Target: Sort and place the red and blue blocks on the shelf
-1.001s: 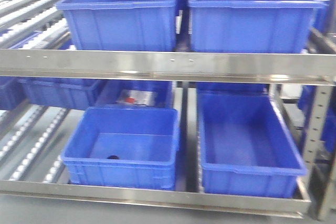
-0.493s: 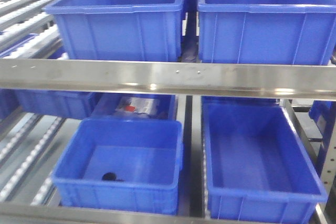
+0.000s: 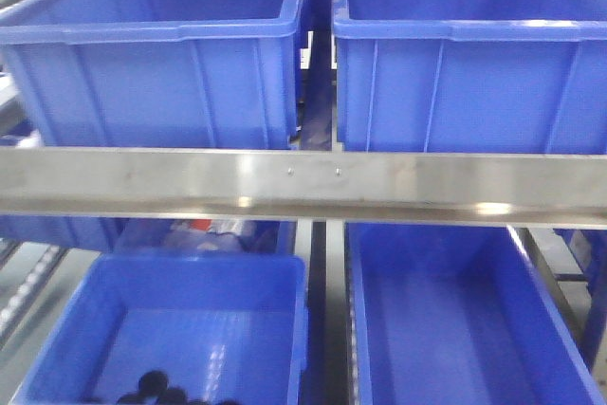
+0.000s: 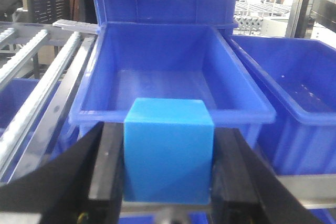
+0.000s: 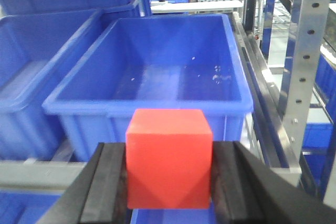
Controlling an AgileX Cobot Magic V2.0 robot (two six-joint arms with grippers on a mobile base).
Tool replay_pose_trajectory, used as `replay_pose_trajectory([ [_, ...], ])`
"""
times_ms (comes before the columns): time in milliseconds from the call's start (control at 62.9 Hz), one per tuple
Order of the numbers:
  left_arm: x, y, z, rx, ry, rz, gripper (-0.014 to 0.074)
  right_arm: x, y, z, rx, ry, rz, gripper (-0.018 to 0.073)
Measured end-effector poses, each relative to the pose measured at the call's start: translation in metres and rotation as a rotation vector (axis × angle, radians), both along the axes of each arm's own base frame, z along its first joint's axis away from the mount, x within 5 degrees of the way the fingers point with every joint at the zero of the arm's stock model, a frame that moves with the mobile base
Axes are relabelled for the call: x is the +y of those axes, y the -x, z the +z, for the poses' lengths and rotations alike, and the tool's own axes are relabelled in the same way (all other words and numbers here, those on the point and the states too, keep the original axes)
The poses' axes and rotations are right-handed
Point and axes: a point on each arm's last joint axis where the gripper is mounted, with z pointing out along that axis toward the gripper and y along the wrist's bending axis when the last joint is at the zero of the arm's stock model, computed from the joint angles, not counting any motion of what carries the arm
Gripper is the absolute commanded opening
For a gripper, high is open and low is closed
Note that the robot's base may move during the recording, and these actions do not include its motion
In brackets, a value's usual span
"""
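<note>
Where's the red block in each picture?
Front view: not in it.
Left wrist view: not in it; only the blue block shows there.
Right wrist view: bottom middle, the red block is clamped in the right gripper, in front of a blue bin.
Shared landmark: the steel shelf rail, visible in all three.

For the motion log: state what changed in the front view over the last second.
The camera moved closer: the steel rail dropped to mid-frame, the upper bins grew, and more dark round pieces show in the lower left bin. No bin shifted. Wrist views lack earlier pictures; the left jaws clamp the blue block, the right jaws the red block.
</note>
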Motion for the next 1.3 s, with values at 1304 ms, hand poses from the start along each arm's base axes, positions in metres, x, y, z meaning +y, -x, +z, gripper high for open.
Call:
replay_pose_trajectory([
  [1304, 0.0, 0.0, 0.0, 0.0, 0.0, 0.0, 0.0321, 0.0, 0.0, 0.0, 0.0, 0.0, 0.0, 0.0372],
])
